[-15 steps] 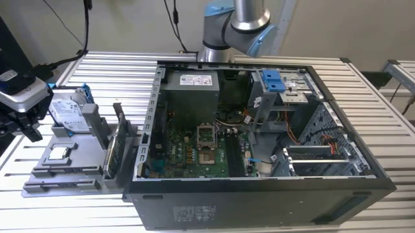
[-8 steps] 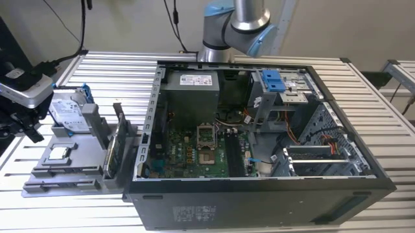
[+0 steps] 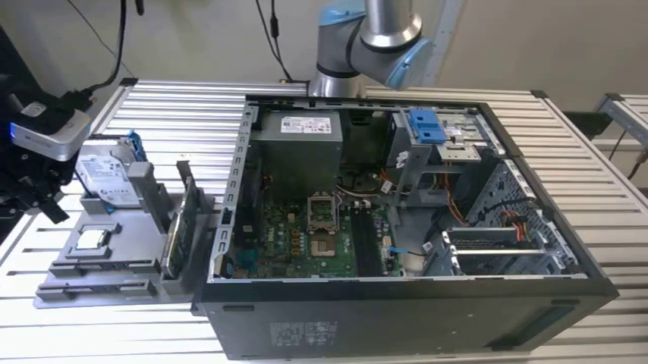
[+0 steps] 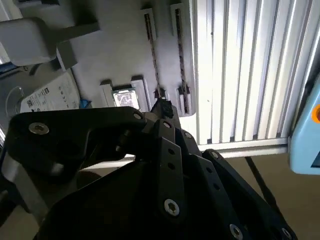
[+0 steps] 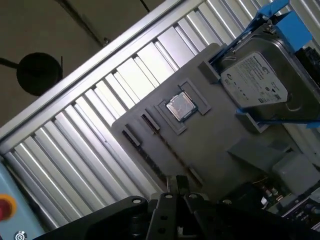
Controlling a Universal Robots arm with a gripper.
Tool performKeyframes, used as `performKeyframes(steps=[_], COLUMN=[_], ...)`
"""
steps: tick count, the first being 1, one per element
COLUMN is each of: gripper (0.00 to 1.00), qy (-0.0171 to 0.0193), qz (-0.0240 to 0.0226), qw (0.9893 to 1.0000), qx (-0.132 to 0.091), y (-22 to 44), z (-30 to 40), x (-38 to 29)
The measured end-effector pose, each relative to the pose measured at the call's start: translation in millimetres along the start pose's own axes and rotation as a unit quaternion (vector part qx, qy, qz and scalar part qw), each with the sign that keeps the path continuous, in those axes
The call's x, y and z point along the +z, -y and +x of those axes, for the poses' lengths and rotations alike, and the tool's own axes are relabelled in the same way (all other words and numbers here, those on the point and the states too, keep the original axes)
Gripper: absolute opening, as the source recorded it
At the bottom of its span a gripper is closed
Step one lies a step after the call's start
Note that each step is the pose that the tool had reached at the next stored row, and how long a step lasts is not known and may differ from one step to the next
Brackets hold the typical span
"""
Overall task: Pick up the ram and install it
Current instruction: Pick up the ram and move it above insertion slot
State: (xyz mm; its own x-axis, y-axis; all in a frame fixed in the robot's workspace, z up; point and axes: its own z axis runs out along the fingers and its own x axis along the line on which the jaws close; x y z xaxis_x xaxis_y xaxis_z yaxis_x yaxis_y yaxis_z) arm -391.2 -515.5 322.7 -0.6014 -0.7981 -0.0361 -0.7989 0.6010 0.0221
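Your gripper (image 4: 162, 106) hangs above the grey tray (image 4: 115, 45), which sits on the slatted tabletop (image 4: 240, 75) to the exterior view's left of the open computer case (image 3: 405, 322). You can tell from either wrist view that the gripper is together, though its black linkage crowds the foreground. The ram (image 4: 152, 50) stands on edge in a narrow slot of that tray, a thin dark strip seen from above, running parallel to the tabletop's slats. The gripper's tip lines up with the end of that slot that lies just beside the square processor chip (image 4: 125, 98). A second thin strip (image 4: 181, 60) stands in the parallel slot nearer the tray's edge. The hard drive (image 5: 257, 82) in its blue frame (image 5: 292, 27) rests on the far side of the chip from the two slots. In the exterior view the arm (image 3: 375, 30) rises behind the case, and a green card (image 3: 172, 235) stands upright between the tray and the case
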Motion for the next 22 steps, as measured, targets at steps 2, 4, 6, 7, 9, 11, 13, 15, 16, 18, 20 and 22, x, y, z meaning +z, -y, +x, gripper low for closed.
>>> performKeyframes(steps=[2, 4, 6, 7, 9, 11, 13, 15, 16, 18, 20, 22], gripper=[0.11, 0.11, 0.11, 0.11, 0.11, 0.11, 0.11, 0.11, 0.11, 0.11, 0.11, 0.11], qy=[-0.0004, -0.0008, -0.0012, -0.0014, -0.0016, -0.0020, -0.0024, -0.0027, -0.0027, -0.0031, -0.0034, -0.0036], qz=[-0.0007, -0.0013, -0.0020, -0.0022, -0.0026, -0.0032, -0.0039, -0.0044, -0.0046, -0.0050, -0.0054, -0.0059], qw=[0.9998, 0.9993, 0.9985, 0.9981, 0.9973, 0.9960, 0.9943, 0.9925, 0.9918, 0.9904, 0.9886, 0.9866], qx=[-0.018, -0.036, -0.054, -0.061, -0.073, -0.090, -0.107, -0.123, -0.128, -0.138, -0.150, -0.163], y=[0.0, 0.0, 0.0, 0.1, 0.2, 0.2, 0.3, 0.3, 0.5, 0.6, 0.8, 0.9], z=[0.0, 0.0, 0.1, 0.1, 0.3, 0.3, 0.3, 0.4, 0.7, 0.9, 1.1, 1.3], x=[0.4, 0.8, 1.1, 1.3, 1.9, 2.1, 2.5, 2.9, 3.3, 3.5, 4.1, 4.6])
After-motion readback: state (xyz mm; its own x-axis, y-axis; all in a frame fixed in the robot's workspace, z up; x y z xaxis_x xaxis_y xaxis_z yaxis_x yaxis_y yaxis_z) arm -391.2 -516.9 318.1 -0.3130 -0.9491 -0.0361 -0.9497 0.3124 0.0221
